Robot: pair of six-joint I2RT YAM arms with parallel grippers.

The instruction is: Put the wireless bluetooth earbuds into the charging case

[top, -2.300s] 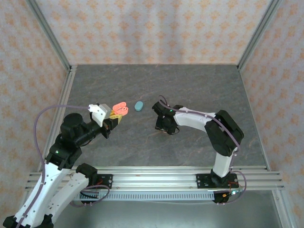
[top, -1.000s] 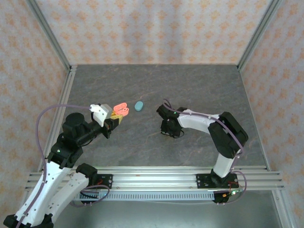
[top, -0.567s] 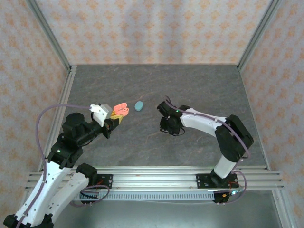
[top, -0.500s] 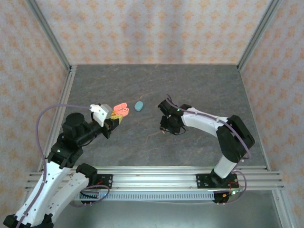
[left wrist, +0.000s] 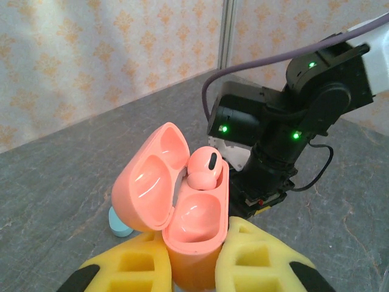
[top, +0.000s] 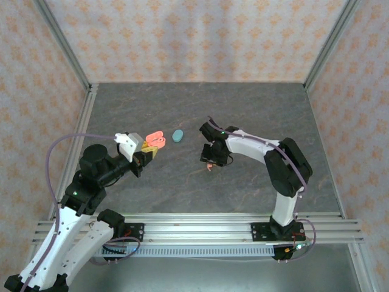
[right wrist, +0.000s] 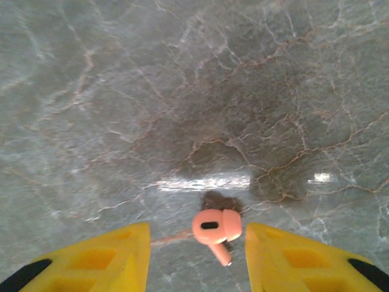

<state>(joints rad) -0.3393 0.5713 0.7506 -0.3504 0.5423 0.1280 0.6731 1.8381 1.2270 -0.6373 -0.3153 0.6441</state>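
Earbud (right wrist: 216,229) lies between right hand's (right wrist: 196,238) parted fingers; left hand (left wrist: 193,252) grips case (left wrist: 194,219).

Robot test cell, lab-type setup. Evidence: box enclosure of aluminium posts (top: 61,45) with flat panels (top: 194,36) on three sides, printed in orange-on-cream wallpaper pattern. Grey stone-look tabletop (top: 255,109) as work surface. Slotted aluminium rails (top: 194,224) along near edge, with left arm (top: 91,173) and right arm (top: 249,149) bolted on. Purple cable (left wrist: 267,61) routed loose along arm. Green status lights (left wrist: 225,129) lit on arm housing.
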